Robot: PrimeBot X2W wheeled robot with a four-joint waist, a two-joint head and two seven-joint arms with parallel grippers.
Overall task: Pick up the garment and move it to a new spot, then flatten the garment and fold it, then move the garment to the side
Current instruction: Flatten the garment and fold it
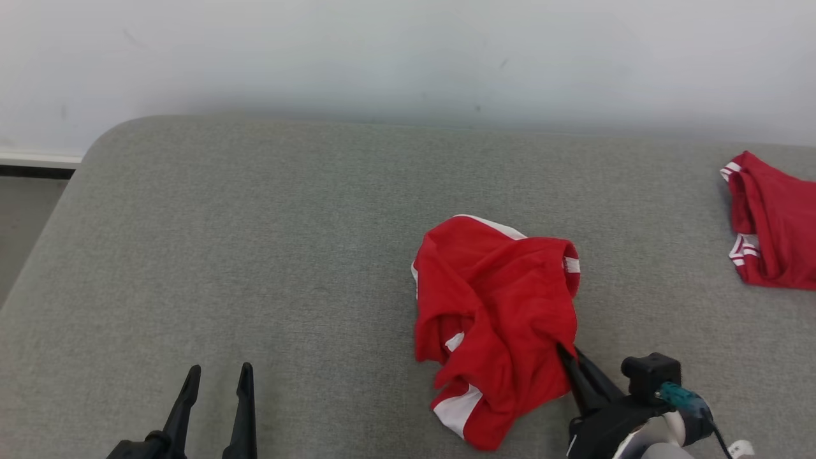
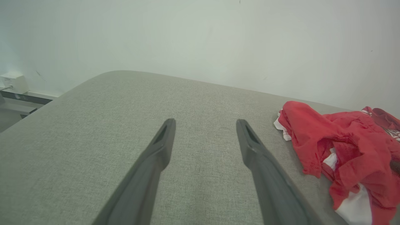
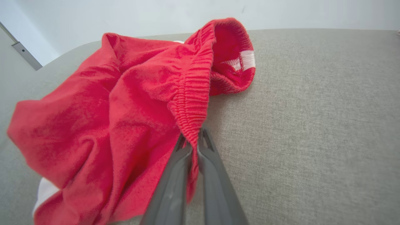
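A crumpled red garment (image 1: pixel 497 319) with white trim lies bunched right of centre on the grey cushioned surface (image 1: pixel 255 255); it also appears in the left wrist view (image 2: pixel 347 147) and the right wrist view (image 3: pixel 125 103). My right gripper (image 1: pixel 564 350) is at the garment's lower right edge, shut on its ribbed elastic waistband (image 3: pixel 191 137). Low at the left, my left gripper (image 1: pixel 218 371) is open with nothing between its fingers (image 2: pixel 204 123), well apart from the garment.
A second red garment with white stripes (image 1: pixel 774 223) lies at the surface's far right edge. A pale wall (image 1: pixel 408 57) runs behind the surface. The surface's rounded left corner drops off to the floor (image 1: pixel 25 223).
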